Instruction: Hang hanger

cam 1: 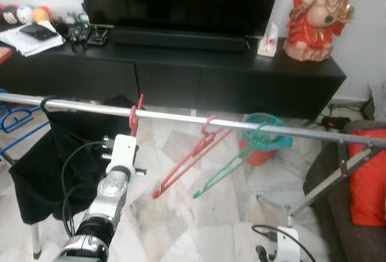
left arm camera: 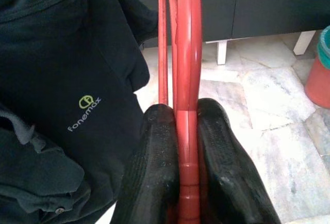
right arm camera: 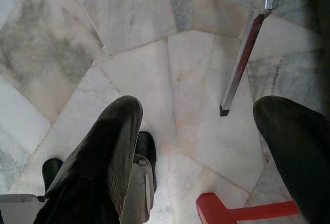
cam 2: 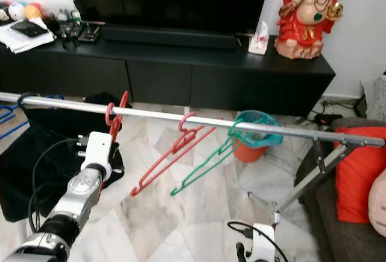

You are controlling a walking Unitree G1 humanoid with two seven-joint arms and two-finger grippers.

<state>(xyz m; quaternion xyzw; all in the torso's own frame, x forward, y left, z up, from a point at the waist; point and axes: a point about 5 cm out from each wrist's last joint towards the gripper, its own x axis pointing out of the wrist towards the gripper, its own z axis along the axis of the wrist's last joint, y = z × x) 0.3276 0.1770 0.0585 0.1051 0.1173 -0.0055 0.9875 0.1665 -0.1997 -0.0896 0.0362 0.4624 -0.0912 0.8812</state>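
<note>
A silver clothes rail (cam 1: 181, 116) runs across the room in front of a black TV console (cam 1: 181, 69), sloping slightly down toward the robot's right. The left arm reaches up to it, and the left gripper (left arm camera: 186, 146) is clamped on a red hanger (left arm camera: 186, 79) — in the left wrist view both black fingers (left arm camera: 154, 157) press against the hanger's flat red body from either side. From the head views, this red hanger's hook (cam 1: 134, 114) sits over the rail, with part of the hanger's red body showing behind the rail and above the white wrist housing.

Further along the rail toward the right hang two more hangers: a second red hanger (cam 1: 187, 159) and, just beside it, a green hanger (cam 1: 232, 165), both hooked on the rail and swung out at a slant. To the left of the held hanger a black garment (cam 1: 54, 159) hangs from the rail on a black hook; the left wrist view shows a small green "fonemax" logo on its fabric. Blue hangers (cam 1: 15, 123) show at the far left edge.

The right gripper (right arm camera: 201, 146) hangs low over the marble floor (right arm camera: 144, 69), its fingers spread wide apart with nothing between them — a metal rack leg (right arm camera: 240, 69) and a red piece (right arm camera: 237, 211) lie on the floor beneath it.

Behind the rail a teal bucket (cam 1: 268, 132) stands on the floor, a red figurine (cam 1: 316, 14) sits on the console's right end, and a red cushion (cam 1: 369, 177) rests at the right edge.
</note>
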